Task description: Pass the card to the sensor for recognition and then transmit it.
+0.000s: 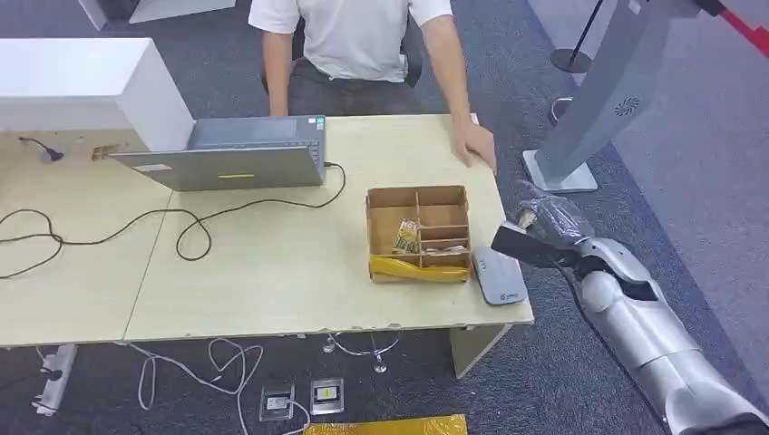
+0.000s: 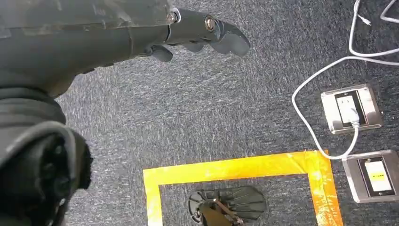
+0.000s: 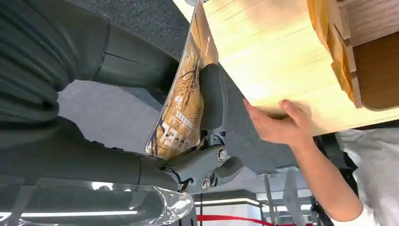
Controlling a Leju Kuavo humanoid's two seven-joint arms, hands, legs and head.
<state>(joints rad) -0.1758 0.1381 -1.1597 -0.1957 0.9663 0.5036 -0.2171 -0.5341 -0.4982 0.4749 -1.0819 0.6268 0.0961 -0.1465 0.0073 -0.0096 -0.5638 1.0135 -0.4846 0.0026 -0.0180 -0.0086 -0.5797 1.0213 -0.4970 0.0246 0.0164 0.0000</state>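
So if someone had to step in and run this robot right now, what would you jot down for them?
Right hand: holds the card, raised just off the table's right edge near the grey sensor.
Left hand: holds nothing, hangs over the carpet, fingers apart.
Sensor lies flat at the table corner, beside the cardboard box with dividers.
A person's hand rests on the far table edge.
Done: card is picked up and in the hand.
Left: bring the card over the sensor for reading, then pass it on, probably to the person.
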